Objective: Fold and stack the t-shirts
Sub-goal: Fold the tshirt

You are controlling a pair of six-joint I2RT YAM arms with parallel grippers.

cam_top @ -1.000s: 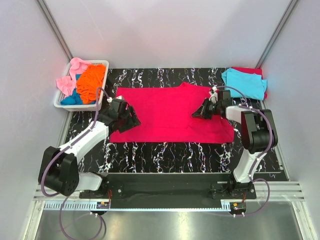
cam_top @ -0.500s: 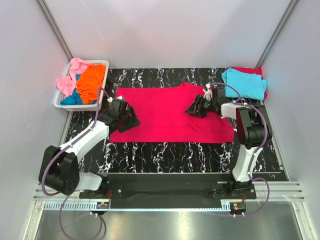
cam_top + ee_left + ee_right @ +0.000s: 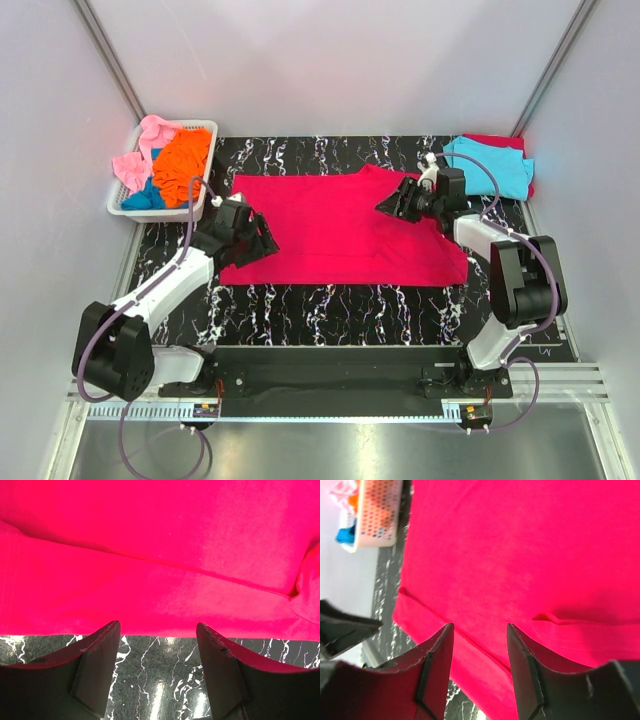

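Observation:
A large crimson-red t-shirt (image 3: 340,228) lies flat on the black marbled table (image 3: 330,305), partly folded, with a fold line along its near side (image 3: 160,555). My left gripper (image 3: 266,240) is open at the shirt's left edge. Its tips (image 3: 157,629) sit over the cloth. My right gripper (image 3: 386,206) hovers open above the shirt's right half (image 3: 480,630), holding nothing. A folded cyan t-shirt (image 3: 490,166) rests on a folded red one (image 3: 506,142) at the back right. Orange (image 3: 182,162), pink (image 3: 140,150) and blue (image 3: 140,197) t-shirts fill the basket.
The white slotted basket (image 3: 196,208) stands at the back left, just behind my left arm, and also shows in the right wrist view (image 3: 375,515). Grey walls close in the table on three sides. Bare marble runs along the near edge.
My right gripper was shut on the crimson-red shirt's right side; it has opened, let go and drawn back toward the far right. The left arm has barely shifted.

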